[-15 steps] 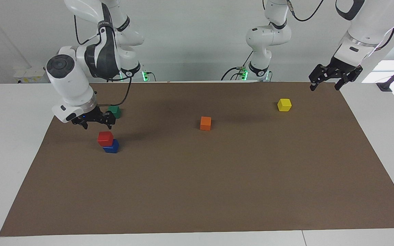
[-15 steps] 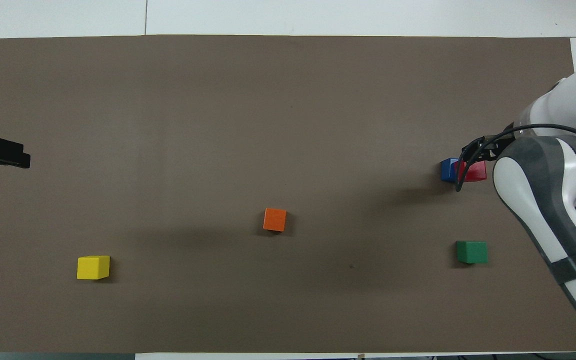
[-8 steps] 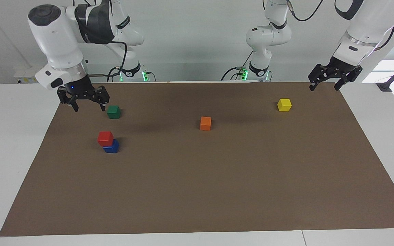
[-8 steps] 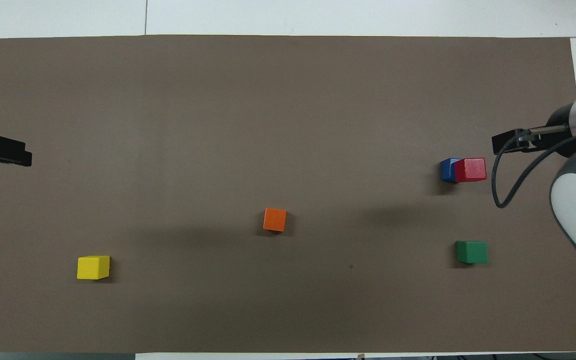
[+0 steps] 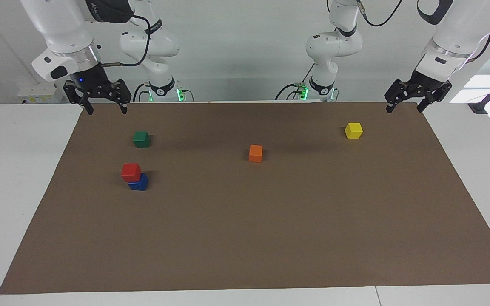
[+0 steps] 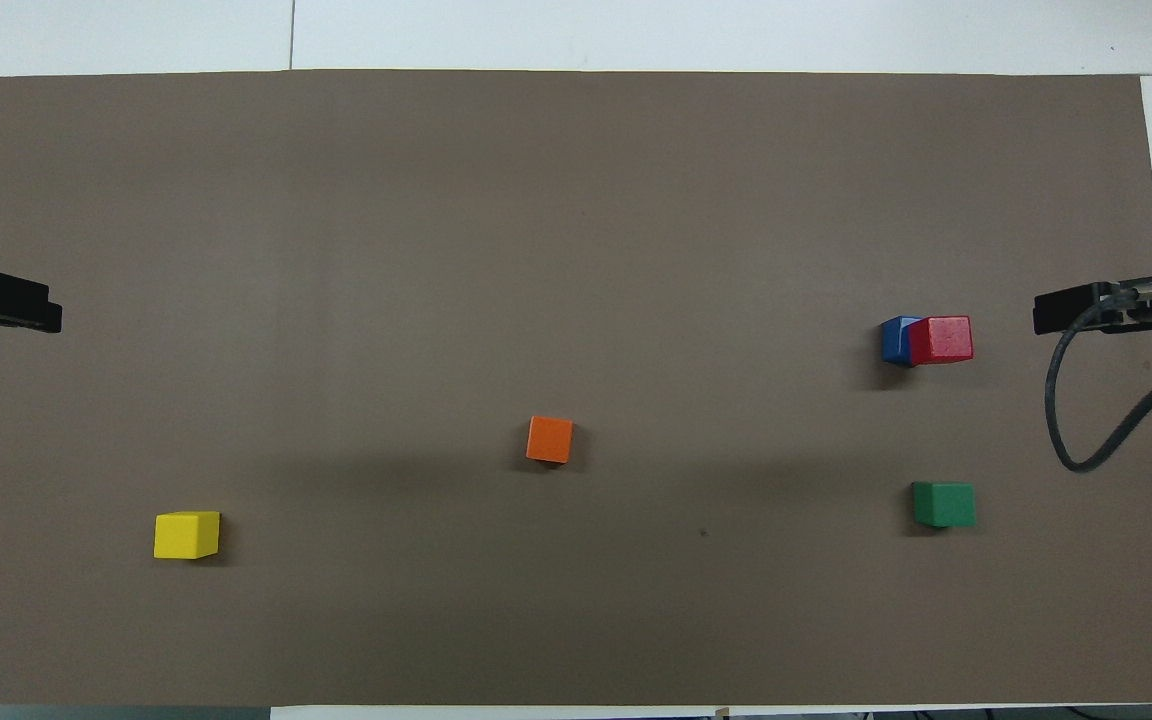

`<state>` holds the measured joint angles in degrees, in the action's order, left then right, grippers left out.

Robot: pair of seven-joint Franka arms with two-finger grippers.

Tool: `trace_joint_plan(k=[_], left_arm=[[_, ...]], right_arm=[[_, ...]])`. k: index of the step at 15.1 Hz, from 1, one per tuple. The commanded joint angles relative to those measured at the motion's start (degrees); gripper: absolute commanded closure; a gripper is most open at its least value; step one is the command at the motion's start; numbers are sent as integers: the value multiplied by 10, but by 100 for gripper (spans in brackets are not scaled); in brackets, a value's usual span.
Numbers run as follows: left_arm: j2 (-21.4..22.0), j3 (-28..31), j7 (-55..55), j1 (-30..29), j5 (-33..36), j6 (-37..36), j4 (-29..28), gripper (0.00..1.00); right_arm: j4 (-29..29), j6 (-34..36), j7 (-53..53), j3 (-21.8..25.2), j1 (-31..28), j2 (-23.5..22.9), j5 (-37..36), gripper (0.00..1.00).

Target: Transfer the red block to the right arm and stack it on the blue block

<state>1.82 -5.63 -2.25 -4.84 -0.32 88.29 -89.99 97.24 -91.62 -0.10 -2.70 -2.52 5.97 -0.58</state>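
Both sets of jaws hang open and empty: the right gripper (image 5: 104, 109) and left gripper (image 5: 403, 108) raised over opposite tabletop ends. The red block (image 5: 131, 172) sits on the blue block (image 5: 139, 183), slightly offset. Stacking looks done.

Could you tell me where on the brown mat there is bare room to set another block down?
The whole stretch of the mat farther from the robots than the orange block is bare except for the red and blue stack. So is the gap between orange and the yellow block. It is tightest at the right arm's end, where the red block sits on the blue block near the green block.
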Motion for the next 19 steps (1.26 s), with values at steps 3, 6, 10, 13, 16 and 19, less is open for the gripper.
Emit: trace_joint_plan(k=[3,6,10,13,16,19], left_arm=[[2,12,-3,12,10,3,-2,0],[2,12,-3,12,10,2,-3,0],[2,12,-3,12,10,4,-3,0],[2,12,-4,11,10,4,-3,0],[2,12,-4,11,10,3,-3,0],[2,12,-4,10,10,3,-2,0]], right_arm=[[-35,33,-18,-10,-22,-15,15,0],[-29,33,-18,-6,-21,-15,15,0],[-30,31,-19,66,48,-15,15,0],[-28,32,-19,96,72,-16,15,0],[-28,32,-19,96,67,-16,15,0],[-28,32,-19,96,67,-16,15,0]])
